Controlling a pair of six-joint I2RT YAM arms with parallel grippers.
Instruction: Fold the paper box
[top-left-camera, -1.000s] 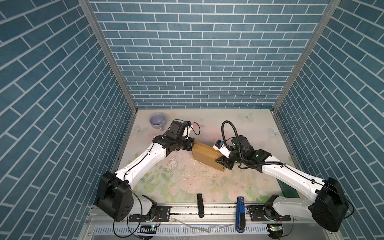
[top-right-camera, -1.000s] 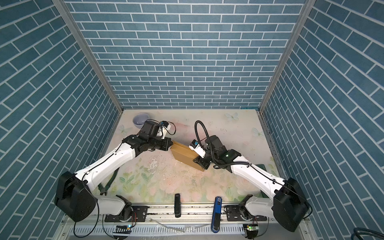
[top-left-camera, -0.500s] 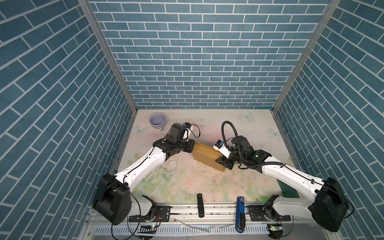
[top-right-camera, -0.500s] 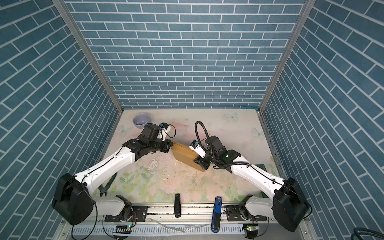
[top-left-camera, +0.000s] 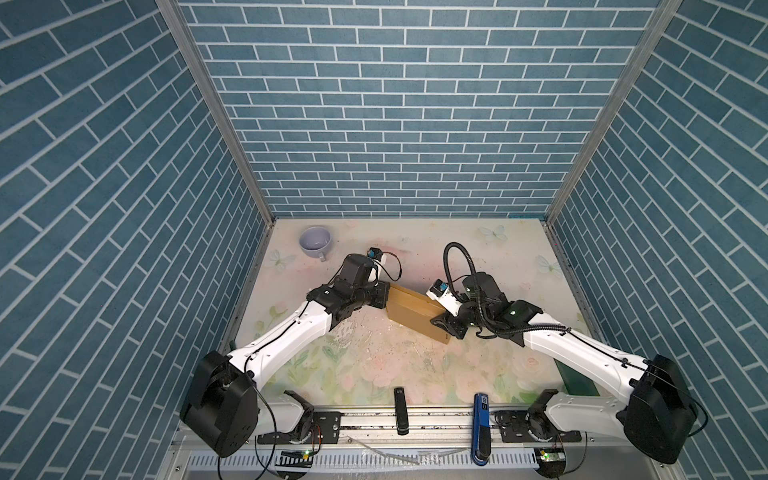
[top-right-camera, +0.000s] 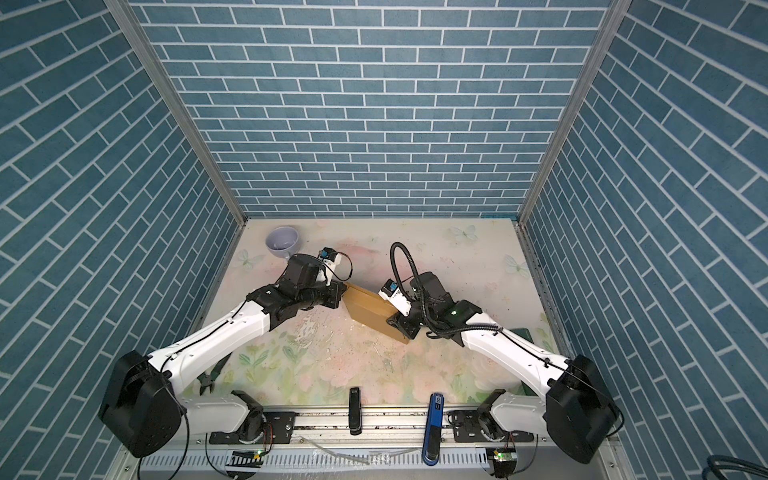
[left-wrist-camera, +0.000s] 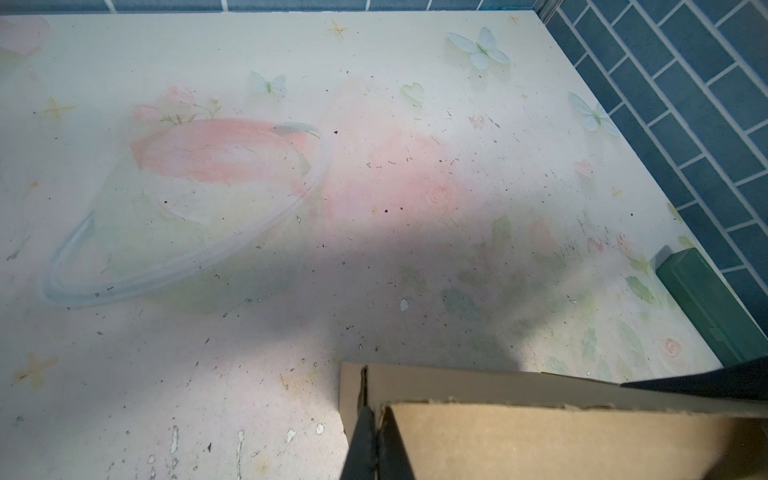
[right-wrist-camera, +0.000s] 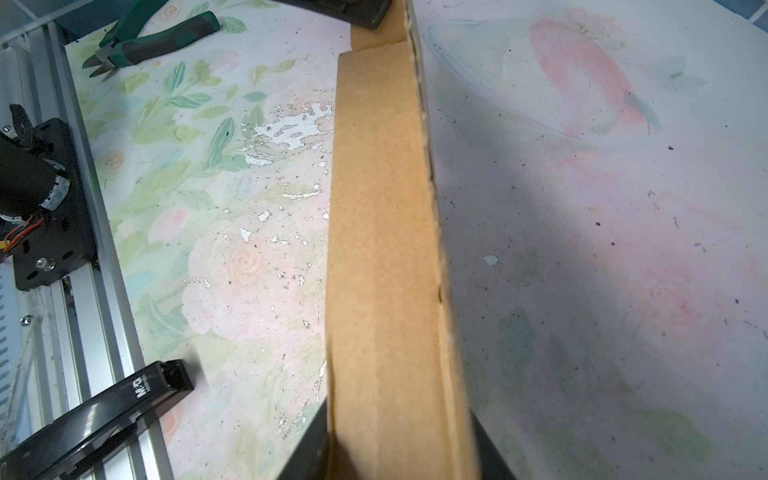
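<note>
Robot test cell, lab-type rig, not a home. Walls (top-left-camera: 395, 104) are printed blue-brick panels framed by aluminium corner posts (top-left-camera: 220, 124). My bench (top-left-camera: 374, 374) is a floral mat, print flaking off. My left arm base (top-left-camera: 286, 415) and right arm base (top-left-camera: 557, 415) bolt to an aluminium rail (top-left-camera: 440, 422) along the front edge, beside a slotted cable duct (top-left-camera: 374, 461) and bare circuit boards (top-left-camera: 305, 455) with green LEDs lit.

Lighting was bright and diffuse in both top views. A soft grey shadow covered the table (left-wrist-camera: 249, 374) beyond the paper box (left-wrist-camera: 540, 440). Both wrist views were blurred at the paper box's near end.
</note>
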